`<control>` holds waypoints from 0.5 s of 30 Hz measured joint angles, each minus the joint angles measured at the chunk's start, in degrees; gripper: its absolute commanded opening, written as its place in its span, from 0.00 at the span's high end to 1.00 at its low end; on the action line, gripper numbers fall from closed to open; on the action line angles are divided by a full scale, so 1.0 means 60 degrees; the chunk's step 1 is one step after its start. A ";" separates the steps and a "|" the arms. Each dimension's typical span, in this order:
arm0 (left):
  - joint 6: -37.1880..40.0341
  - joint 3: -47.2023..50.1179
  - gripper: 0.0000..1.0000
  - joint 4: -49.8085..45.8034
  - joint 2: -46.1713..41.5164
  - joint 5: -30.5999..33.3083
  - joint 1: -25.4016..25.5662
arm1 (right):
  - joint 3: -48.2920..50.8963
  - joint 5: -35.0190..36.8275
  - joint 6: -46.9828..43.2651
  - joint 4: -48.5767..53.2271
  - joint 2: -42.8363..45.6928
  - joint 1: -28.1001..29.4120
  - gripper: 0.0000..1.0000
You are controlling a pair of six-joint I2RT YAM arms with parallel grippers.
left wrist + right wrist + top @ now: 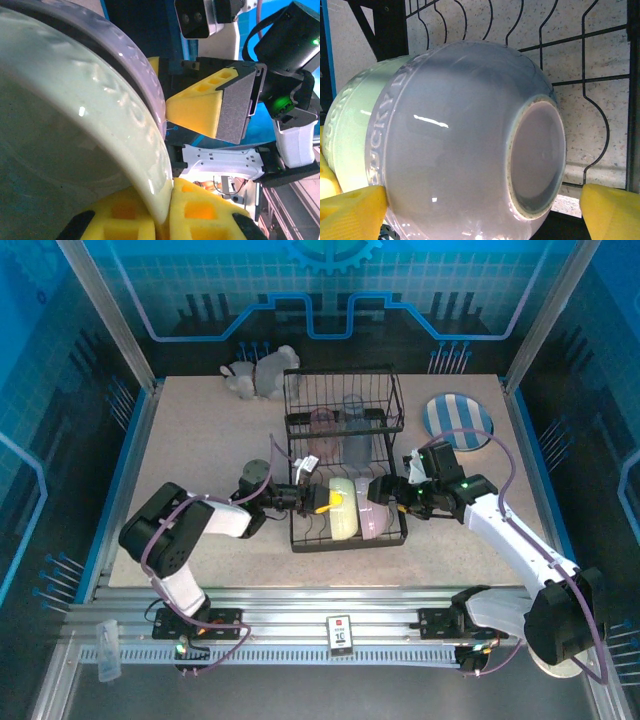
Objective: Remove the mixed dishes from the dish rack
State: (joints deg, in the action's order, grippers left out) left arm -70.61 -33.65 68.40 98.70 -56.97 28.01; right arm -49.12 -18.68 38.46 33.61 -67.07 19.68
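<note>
As the left end effector (pixel 320 502) bites shut on the pale green bowl's (pixel 343 510) rim, that bowl's far side runs out of the wrist view. It lies on its side in the dish rack's (pixel 294 535) lower tier, tucked against the lavender bowl (pixel 371 515), whose raised lettering is partly hidden. Right end effector (pixel 383 494) stands wide open astride that bowl; contact, I cannot tell. Speckled beige bench (pixel 200 450), blue panels (pixel 40 390) all round. Far right, a striped plate (pixel 457 422) lies flat; open bench left of the rack.
</note>
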 measured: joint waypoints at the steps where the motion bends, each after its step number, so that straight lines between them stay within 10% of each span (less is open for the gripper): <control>1: -0.0007 0.0000 1.00 0.0138 0.0058 -0.0051 0.0015 | 0.0000 -0.0007 0.0000 0.0007 0.0000 0.0000 0.02; 15: -0.0408 -0.0226 1.00 0.0291 0.0277 0.0127 0.0197 | -0.0022 -0.0040 -0.0036 0.0073 0.0011 -0.0342 0.02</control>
State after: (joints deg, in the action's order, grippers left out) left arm -73.06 -35.00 70.15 100.36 -56.21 29.19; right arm -49.25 -18.92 38.24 34.04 -67.00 17.63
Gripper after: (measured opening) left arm 0.094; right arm 0.983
